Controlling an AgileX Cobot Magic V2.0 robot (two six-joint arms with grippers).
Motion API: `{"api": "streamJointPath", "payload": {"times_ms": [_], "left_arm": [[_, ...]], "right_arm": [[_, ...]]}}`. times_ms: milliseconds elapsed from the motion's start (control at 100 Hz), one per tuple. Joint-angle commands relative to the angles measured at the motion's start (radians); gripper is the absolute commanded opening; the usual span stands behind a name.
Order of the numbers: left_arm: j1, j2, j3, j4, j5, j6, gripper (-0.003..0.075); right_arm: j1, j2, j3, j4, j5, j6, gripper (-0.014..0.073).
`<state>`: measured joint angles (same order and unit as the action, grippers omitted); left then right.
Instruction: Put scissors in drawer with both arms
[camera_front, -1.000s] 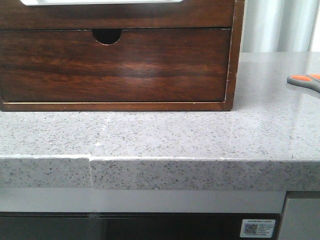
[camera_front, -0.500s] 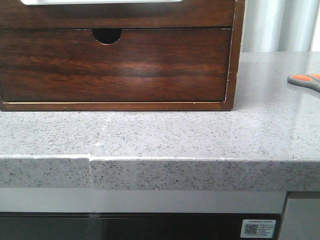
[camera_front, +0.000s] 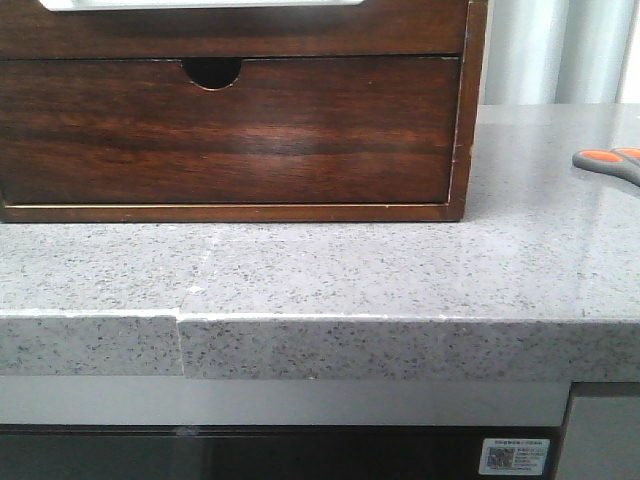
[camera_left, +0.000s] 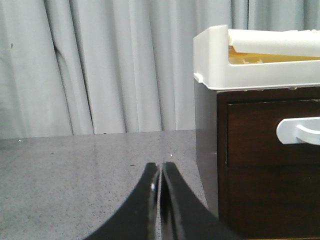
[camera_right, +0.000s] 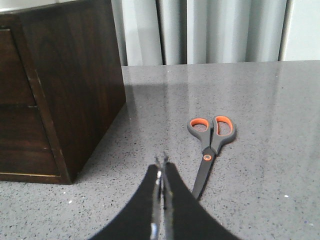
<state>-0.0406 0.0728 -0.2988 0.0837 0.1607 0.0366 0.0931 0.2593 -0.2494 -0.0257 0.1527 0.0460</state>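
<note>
The scissors (camera_right: 210, 145), grey with orange-lined loops, lie flat on the grey stone counter; in the front view only their handles (camera_front: 610, 163) show at the right edge. The drawer (camera_front: 230, 130) of dark glossy wood with a half-round notch is shut in its cabinet. My right gripper (camera_right: 161, 165) is shut and empty, a short way from the scissors' blade tip. My left gripper (camera_left: 160, 167) is shut and empty, beside the cabinet's side (camera_left: 205, 150). Neither gripper shows in the front view.
A white tray (camera_left: 250, 60) sits on top of the cabinet. A white handle (camera_left: 300, 131) shows on a dark panel in the left wrist view. Grey curtains hang behind the counter (camera_front: 400, 270). The counter's front edge runs across the front view.
The front view has shifted very slightly; the scissors and the drawer have not moved.
</note>
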Motion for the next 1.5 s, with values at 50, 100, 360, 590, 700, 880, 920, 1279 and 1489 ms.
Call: {"api": "streamJointPath", "payload": {"times_ms": [50, 100, 360, 590, 700, 880, 920, 1279, 1489], "left_arm": [[0.003, 0.047, -0.052, 0.018, -0.087, -0.010, -0.0018], [0.003, 0.052, -0.052, 0.016, -0.091, -0.010, -0.0016], [0.003, 0.125, -0.044, 0.009, -0.215, -0.010, 0.0331], [-0.011, 0.273, -0.040, 0.232, -0.409, -0.010, 0.0377], [-0.058, 0.357, -0.040, 0.406, -0.505, -0.010, 0.0377], [-0.156, 0.498, -0.051, 0.703, -0.616, -0.010, 0.0377], [-0.181, 0.532, -0.062, 0.757, -0.616, -0.010, 0.0377], [-0.333, 0.774, -0.226, 0.953, -0.602, 0.033, 0.0377], [-0.363, 0.896, -0.310, 0.956, -0.594, 0.097, 0.0377]], "right_arm": [[0.002, 0.031, -0.040, 0.000, -0.075, -0.002, -0.0071], [0.002, 0.031, -0.040, 0.000, -0.068, -0.002, -0.0071], [0.002, 0.031, -0.040, 0.000, -0.046, -0.002, -0.0071], [0.002, 0.031, -0.040, 0.000, -0.039, -0.002, -0.0071], [0.002, 0.031, -0.040, 0.000, -0.038, -0.002, -0.0071], [0.002, 0.031, -0.040, 0.000, -0.031, -0.002, -0.0071], [0.002, 0.031, -0.040, 0.000, -0.031, -0.002, -0.0071], [0.002, 0.031, -0.040, 0.000, -0.025, -0.002, -0.0071], [0.002, 0.031, -0.040, 0.000, -0.025, -0.002, -0.0071]]}}
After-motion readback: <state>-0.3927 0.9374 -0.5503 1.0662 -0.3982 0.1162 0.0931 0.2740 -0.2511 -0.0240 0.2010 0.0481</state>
